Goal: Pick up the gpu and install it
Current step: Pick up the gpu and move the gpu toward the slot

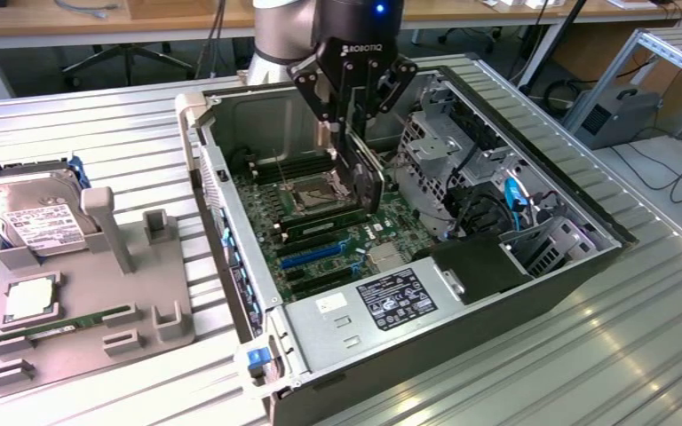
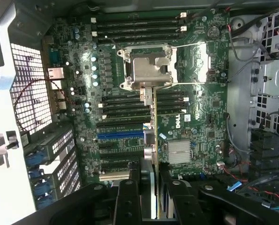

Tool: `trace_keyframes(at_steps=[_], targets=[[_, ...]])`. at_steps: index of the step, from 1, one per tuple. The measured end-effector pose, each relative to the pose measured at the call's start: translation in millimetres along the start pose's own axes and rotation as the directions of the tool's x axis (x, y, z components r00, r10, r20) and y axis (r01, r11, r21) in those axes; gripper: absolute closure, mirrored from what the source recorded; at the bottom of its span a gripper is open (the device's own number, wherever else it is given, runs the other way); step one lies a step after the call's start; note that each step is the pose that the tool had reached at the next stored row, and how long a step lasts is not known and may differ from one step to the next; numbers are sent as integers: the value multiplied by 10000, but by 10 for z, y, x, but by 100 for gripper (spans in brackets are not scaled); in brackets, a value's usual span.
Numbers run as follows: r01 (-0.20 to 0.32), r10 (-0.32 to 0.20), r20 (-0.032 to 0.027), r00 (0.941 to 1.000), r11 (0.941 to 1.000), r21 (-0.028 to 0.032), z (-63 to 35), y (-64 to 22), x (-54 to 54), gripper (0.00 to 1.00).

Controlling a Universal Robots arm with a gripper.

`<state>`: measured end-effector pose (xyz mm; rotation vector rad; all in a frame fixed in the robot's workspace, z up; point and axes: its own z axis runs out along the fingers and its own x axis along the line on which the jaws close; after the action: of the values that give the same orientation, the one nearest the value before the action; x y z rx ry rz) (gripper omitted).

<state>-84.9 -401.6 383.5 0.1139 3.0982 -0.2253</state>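
Grips the gpu (image 1: 368,177) in the gripper (image 1: 351,124), jaws closed on the card's upper end with 1 finger against each flat face. Hangs inside the open computer case (image 1: 436,328), above the motherboard (image 1: 317,244) and not yet seated in any slot. Seems, in the exterior view, to carry the card with its long axis pointing down from the jaws, the lower end close over the CPU socket (image 1: 317,188) and leaning slightly toward the exterior view's right. Appears in the wrist view as a thin edge-on strip, the gpu (image 2: 154,131) running straight out from between the fingers (image 2: 128,197) of the gripper (image 2: 151,201) as far as the CPU socket (image 2: 146,70). Runs at about a right angle to the blue expansion slot (image 2: 121,136) and its neighbours rather than along them, so by this reading lines up with no slot as held. Sits nearer the socket than the expansion slots. Cannot tell whether the lower edge touches the board.
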Motion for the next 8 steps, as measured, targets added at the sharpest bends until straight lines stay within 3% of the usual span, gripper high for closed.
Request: trace_keyframes(at_steps=[8], targets=[[1,-1,4,10000,10000,42,20,53,-50,73]])
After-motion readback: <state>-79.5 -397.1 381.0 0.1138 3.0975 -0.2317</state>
